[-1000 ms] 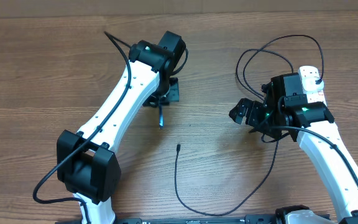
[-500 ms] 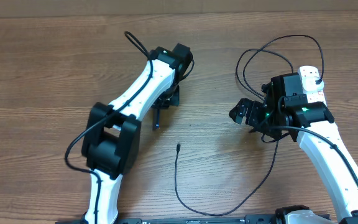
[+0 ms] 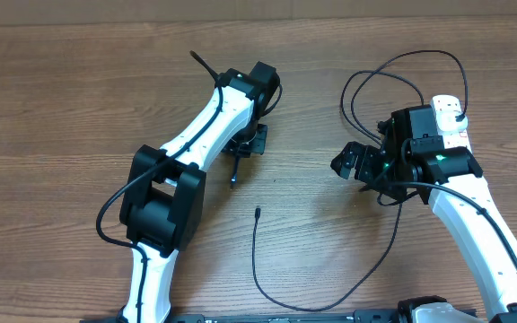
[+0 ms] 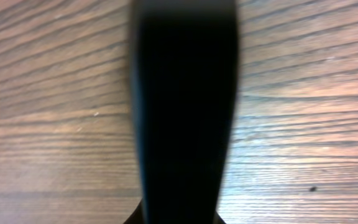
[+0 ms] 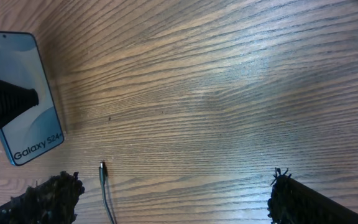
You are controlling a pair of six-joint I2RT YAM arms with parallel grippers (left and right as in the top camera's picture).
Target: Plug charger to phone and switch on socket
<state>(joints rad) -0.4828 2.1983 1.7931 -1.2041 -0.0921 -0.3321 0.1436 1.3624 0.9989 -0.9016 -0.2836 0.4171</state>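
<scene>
My left gripper (image 3: pixel 243 146) is shut on the phone (image 3: pixel 235 170), which shows from above as a thin dark strip, edge-on. Its light blue screen with "Galaxy S24" (image 5: pixel 31 106) faces the right wrist camera, a black finger (image 5: pixel 5 103) across it. In the left wrist view the phone (image 4: pixel 185 106) is a dark blur filling the middle. The charger's connector tip (image 3: pixel 257 212) lies on the table below the phone; the same tip (image 5: pixel 102 168) sits by my right gripper's left finger. My right gripper (image 3: pixel 350 162) (image 5: pixel 173 190) stands open over bare wood. The white socket (image 3: pixel 452 118) lies behind the right arm.
The black charger cable (image 3: pixel 281 305) curves along the front edge, runs up under the right arm and loops (image 3: pixel 402 67) near the socket. The left arm's white links (image 3: pixel 187 152) stretch diagonally across the left half of the wooden table (image 3: pixel 61 108).
The left arm's elbow has swung up and in toward the middle, and the phone in its grip has shifted slightly. The right arm and the cable have not moved.
</scene>
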